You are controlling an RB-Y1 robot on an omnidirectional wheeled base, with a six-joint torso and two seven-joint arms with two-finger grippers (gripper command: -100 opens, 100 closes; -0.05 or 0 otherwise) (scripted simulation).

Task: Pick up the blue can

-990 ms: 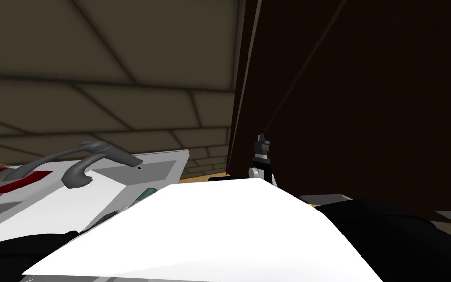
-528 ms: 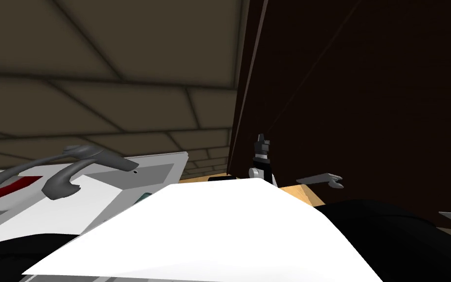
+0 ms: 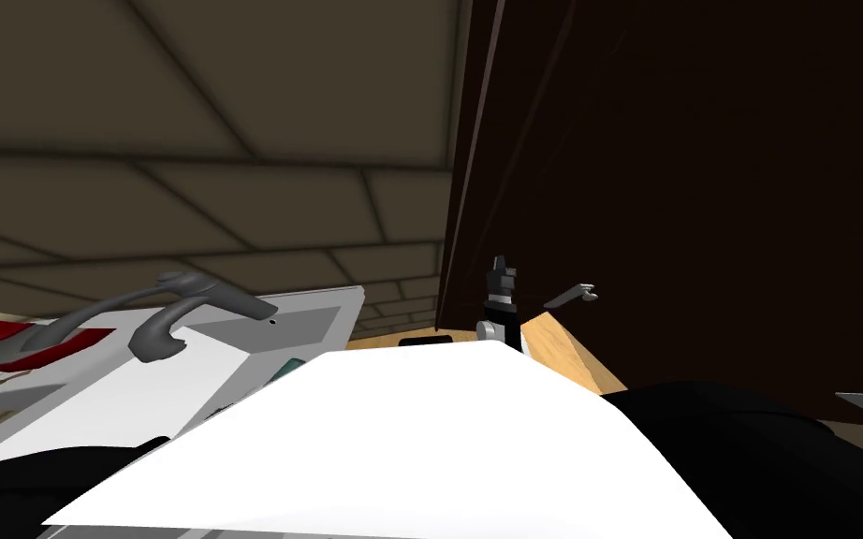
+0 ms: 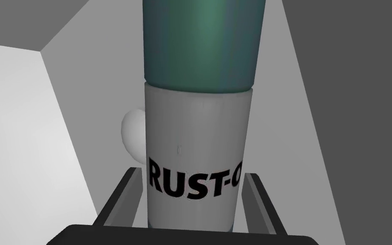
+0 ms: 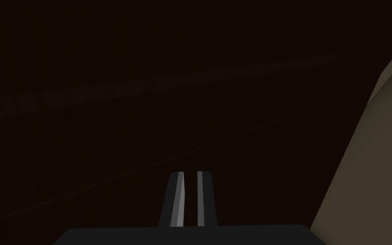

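- The reach looks finished: the can [image 4: 197, 127], blue-green above with a grey label reading "RUST-O", stands between the blades of the left gripper [image 4: 193, 174], deep enough that its lower body runs down to the dark gripper block.
- The grasp is not yet made. A gap shows between each finger and the can's sides, so I judge the jaws still open around it.
- What is left is closing the fingers on the can, then the lift. Grey walls rise around the can in the left wrist view, which I take for the basin of the sink [image 3: 313, 323]. I take it that the can still rests in the basin.
- In the head view a teal sliver [image 3: 291, 367] shows low in the basin below the faucet [image 3: 186, 299], most likely the same can.
- A small white rounded thing [image 4: 132, 136] sits just behind the can, partly hidden by it; what it is I cannot tell.
- Left arm pose: the hand is down in the basin and looks along the can's length, the blades straddling the label end.
- Right arm pose: the right gripper [image 5: 189, 174] is idle, raised and pointing up close to the dark cabinet [image 3: 701, 187], its blades together and holding nothing — well apart from the sink.
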